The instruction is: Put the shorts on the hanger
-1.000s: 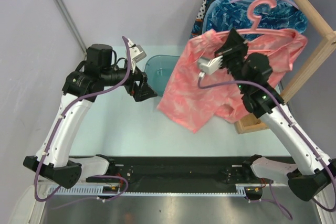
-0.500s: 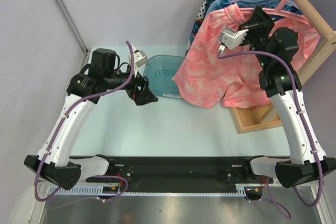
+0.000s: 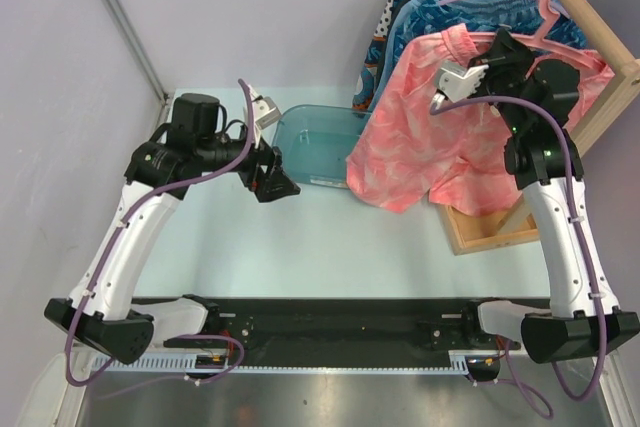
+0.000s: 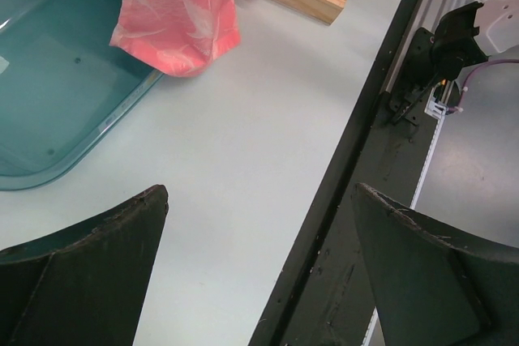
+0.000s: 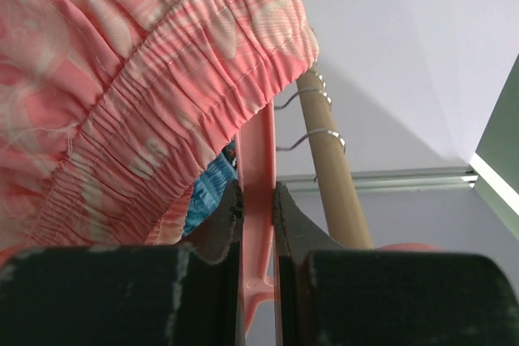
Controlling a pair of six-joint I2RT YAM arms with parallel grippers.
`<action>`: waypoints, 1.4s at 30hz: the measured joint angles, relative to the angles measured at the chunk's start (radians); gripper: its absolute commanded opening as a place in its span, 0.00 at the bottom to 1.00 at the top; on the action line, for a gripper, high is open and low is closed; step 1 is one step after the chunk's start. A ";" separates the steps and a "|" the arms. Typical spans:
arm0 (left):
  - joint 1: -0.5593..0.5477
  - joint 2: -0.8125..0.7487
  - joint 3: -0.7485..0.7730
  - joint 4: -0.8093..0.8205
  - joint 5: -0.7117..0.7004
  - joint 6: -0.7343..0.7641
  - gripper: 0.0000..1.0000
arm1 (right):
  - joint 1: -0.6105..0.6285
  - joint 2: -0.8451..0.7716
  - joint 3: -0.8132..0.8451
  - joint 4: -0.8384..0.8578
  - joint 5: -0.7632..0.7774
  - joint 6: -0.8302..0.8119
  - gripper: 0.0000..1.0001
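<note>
Shorts [image 3: 430, 127], draped on the hanger [image 5: 258, 168] that the right fingers [image 5: 296, 220] pinch by its bar, have moved sideways in the last second to the rail [image 3: 605, 35], so hanging looks nearly done; left fingers [image 4: 81, 257] stay spread, idle.

Bare table [image 3: 330, 237] lies open between the two arms, from the black rail [image 3: 330, 332] at the near edge up to the teal tray [image 3: 310, 132]. The left gripper [image 4: 259, 200] hangs over it, jaws wide with nothing between them. To the right the way is blocked. The shorts [image 3: 430, 127] drape over the tray's right edge, and the wooden rack [image 3: 485, 237] stands behind them. Blue garments [image 3: 440, 2] crowd the rod [image 3: 603, 35] beside the hanger [image 5: 258, 160] pinched in the right gripper [image 5: 258, 200].
</note>
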 measured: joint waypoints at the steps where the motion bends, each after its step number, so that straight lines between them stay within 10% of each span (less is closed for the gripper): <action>1: 0.000 -0.001 0.000 0.000 -0.001 0.000 1.00 | -0.013 -0.006 -0.007 -0.001 -0.002 0.006 0.00; 5: 0.000 -0.004 -0.003 -0.001 -0.002 0.000 1.00 | -0.043 -0.016 -0.037 -0.005 -0.009 0.010 0.05; 10: 0.000 -0.004 -0.006 -0.003 -0.002 -0.002 1.00 | -0.054 -0.018 -0.056 -0.012 -0.008 -0.010 0.59; 18: 0.011 -0.003 -0.020 -0.003 0.000 -0.018 1.00 | 0.051 -0.112 -0.079 -0.075 0.026 -0.047 0.91; 32: 0.267 0.011 -0.022 0.001 0.095 -0.087 1.00 | 0.587 -0.318 -0.150 -0.329 0.275 0.315 1.00; 42: 0.369 -0.138 -0.224 -0.045 0.004 0.019 1.00 | 0.399 -0.384 -0.265 -0.495 0.031 1.059 1.00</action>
